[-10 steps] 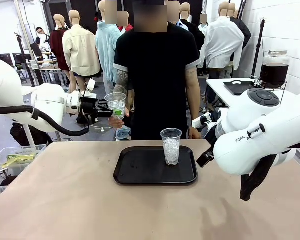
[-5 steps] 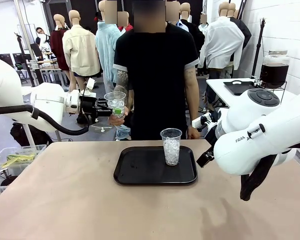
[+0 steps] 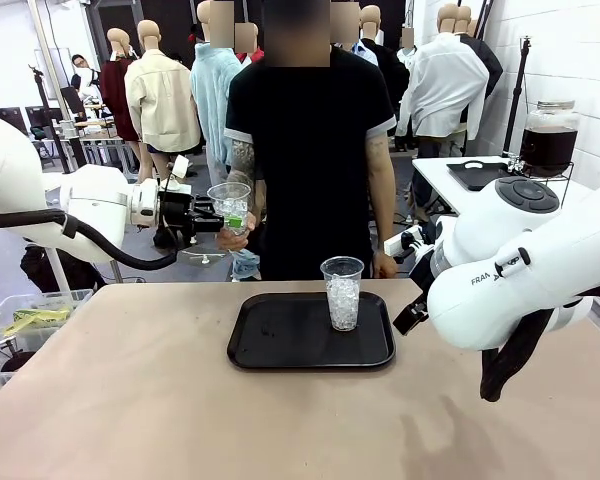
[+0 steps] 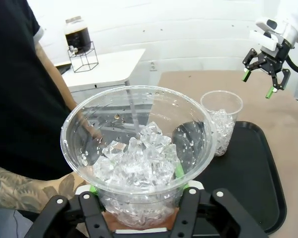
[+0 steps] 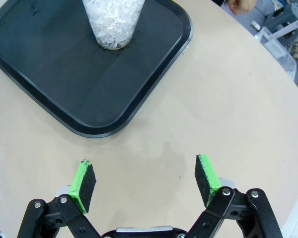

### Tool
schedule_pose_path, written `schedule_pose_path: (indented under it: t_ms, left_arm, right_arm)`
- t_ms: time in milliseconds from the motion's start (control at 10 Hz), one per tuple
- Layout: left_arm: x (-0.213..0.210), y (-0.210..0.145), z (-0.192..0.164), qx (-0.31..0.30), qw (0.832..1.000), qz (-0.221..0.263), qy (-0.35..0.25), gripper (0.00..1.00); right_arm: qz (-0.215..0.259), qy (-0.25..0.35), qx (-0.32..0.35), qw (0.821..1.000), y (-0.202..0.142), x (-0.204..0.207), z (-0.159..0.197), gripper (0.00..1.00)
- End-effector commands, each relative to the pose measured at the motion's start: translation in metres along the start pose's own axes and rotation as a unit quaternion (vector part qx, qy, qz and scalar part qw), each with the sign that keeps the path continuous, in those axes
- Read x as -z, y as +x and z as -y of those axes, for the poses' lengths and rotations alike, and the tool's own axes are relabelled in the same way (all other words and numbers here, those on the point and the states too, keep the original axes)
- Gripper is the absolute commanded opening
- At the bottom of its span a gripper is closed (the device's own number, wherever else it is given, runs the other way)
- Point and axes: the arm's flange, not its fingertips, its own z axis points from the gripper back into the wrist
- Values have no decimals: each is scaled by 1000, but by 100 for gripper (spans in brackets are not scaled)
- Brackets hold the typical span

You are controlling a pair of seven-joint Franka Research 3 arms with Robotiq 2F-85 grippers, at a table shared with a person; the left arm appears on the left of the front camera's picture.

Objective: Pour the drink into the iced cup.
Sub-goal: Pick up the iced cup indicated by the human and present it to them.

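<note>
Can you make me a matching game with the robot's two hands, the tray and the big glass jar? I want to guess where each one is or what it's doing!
Things:
1. left hand
2. right hand
3. tray
4. glass jar

Places and states:
A. on the white side table
B. open and holding nothing
C. closed around a cup of ice
D. flat on the table, under an iced cup

Pairs: 1-C, 2-B, 3-D, 4-A

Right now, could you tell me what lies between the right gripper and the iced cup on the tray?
In the right wrist view, bare table, then the black tray's rim and floor, separate the right gripper from the iced cup.
</note>
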Motion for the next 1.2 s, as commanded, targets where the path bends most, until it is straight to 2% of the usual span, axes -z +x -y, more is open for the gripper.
schedule_pose_path:
  t_ms: [0,200,300,600,700,800,900,1100]
  left_arm:
    - [-10,5,11,-21,999,-7,31,97]
    - [-31,14,41,-63,989,-54,123,100]
    - [-47,21,73,-76,976,-91,180,100]
    - [-120,39,163,-114,939,-129,298,100]
    - [-145,44,185,-130,917,-178,333,100]
    - [-179,47,198,-165,876,-214,400,100]
    - [-220,44,210,-208,850,-253,413,100]
    - [-269,36,227,-246,849,-246,397,100]
  right_arm:
    - [0,0,0,1000,0,0,-1,100]
    - [0,0,0,1000,0,0,-1,100]
    - [0,0,0,1000,0,0,-1,100]
    - [0,0,0,1000,0,0,-1,100]
    - [0,0,0,1000,0,0,-1,100]
    - [0,0,0,1000,0,0,-1,100]
    - [0,0,0,1000,0,0,-1,100]
    - [0,0,0,1000,0,0,-1,100]
